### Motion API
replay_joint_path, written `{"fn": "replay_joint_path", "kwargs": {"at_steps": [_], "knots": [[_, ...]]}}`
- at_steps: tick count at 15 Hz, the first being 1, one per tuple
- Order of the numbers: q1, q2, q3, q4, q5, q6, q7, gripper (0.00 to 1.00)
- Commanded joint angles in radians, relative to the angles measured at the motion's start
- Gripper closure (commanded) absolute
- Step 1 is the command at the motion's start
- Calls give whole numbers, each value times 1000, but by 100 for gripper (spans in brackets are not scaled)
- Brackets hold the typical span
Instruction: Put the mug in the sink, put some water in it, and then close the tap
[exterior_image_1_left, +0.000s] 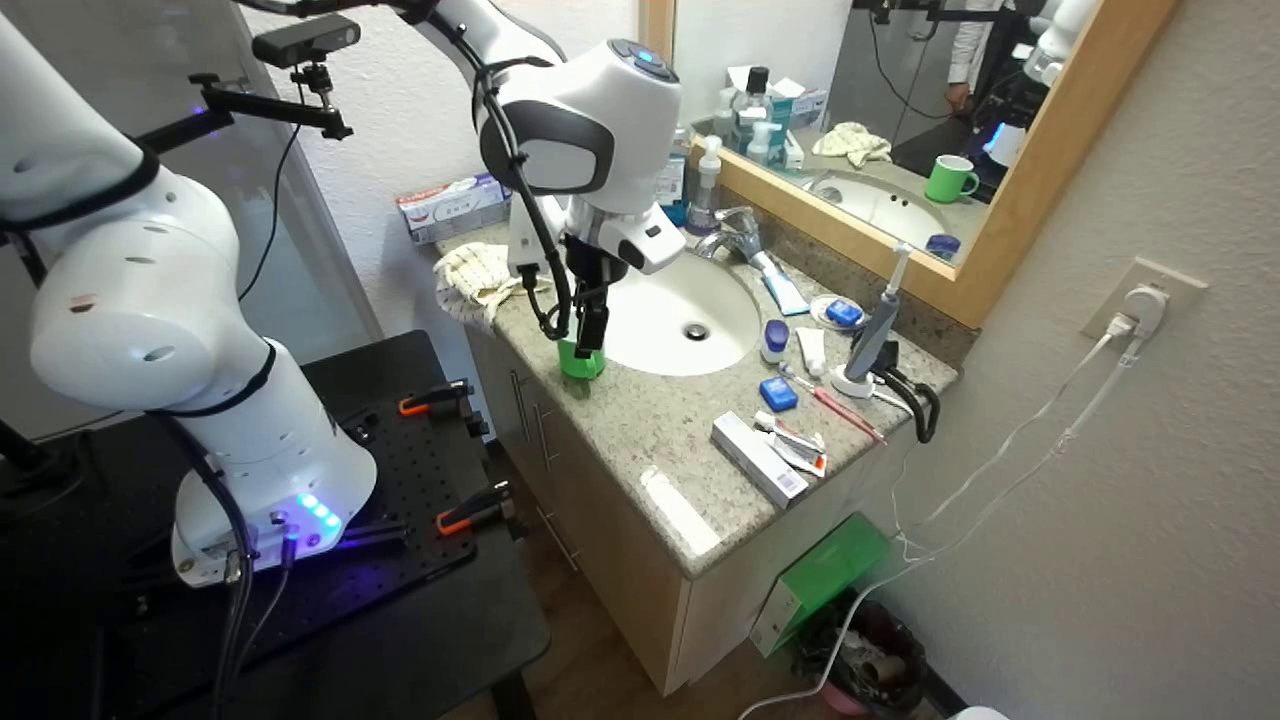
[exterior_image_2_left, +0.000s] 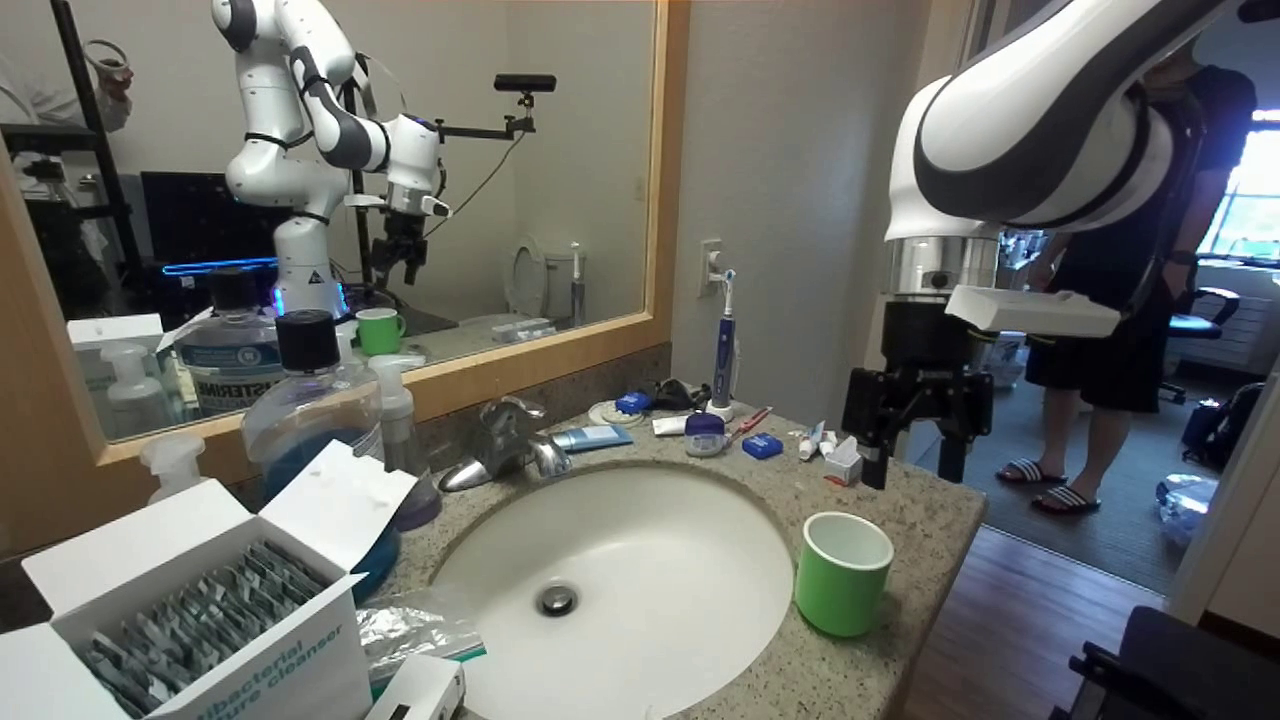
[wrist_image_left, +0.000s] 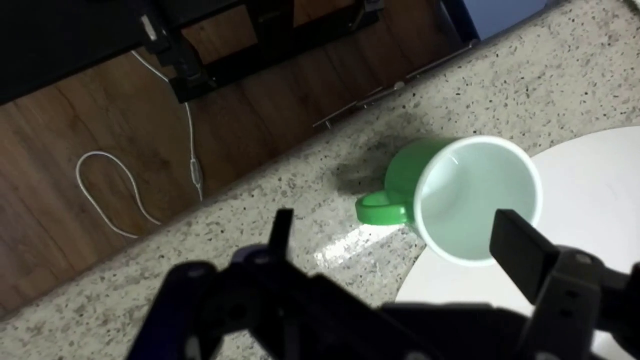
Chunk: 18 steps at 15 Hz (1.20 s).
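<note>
At the left in an exterior view, one open box of cleanser sachets; then two pump bottles with one mouthwash bottle between them. One chrome tap, and one white sink right in front of it. Along the back: one blue tube, one purple-lidded container, one upright electric toothbrush, and two small blue boxes, one either side of that brush. And here on the right, the one bright green mug, upright on the speckled surface, just beside the sink's rim, handle showing in the wrist view.

Now the arm: it stands on its base at the left, its middle out of frame, its wrist bent over the surface and pointing down. The pincer hangs higher than the mug and near it, released, two fingers spread wide, apart from the rim.

Harder to see: the left pump bottle, mostly behind the box; the sink, cut off along its near edge; the mug, largely covered by the pincer in an exterior view; small tubes beside one white carton, too jumbled to count; and one person at far right, partly behind the arm.
</note>
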<state>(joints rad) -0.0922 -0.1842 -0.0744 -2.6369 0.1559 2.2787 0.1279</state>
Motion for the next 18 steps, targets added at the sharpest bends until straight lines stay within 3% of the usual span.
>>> {"fn": "replay_joint_path", "kwargs": {"at_steps": [1,4,12,14,16,17,18], "knots": [[-1,1,11,-35,-31,38,40,0],[6,15,18,-56,-36,73,35,0],[34,35,28,-162,-3,317,19,0],[36,67,29,-142,-7,339,21,0],[37,72,29,-143,-8,355,21,5],[37,76,29,-141,-10,360,21,22],[39,79,30,-141,-12,365,22,29]]}}
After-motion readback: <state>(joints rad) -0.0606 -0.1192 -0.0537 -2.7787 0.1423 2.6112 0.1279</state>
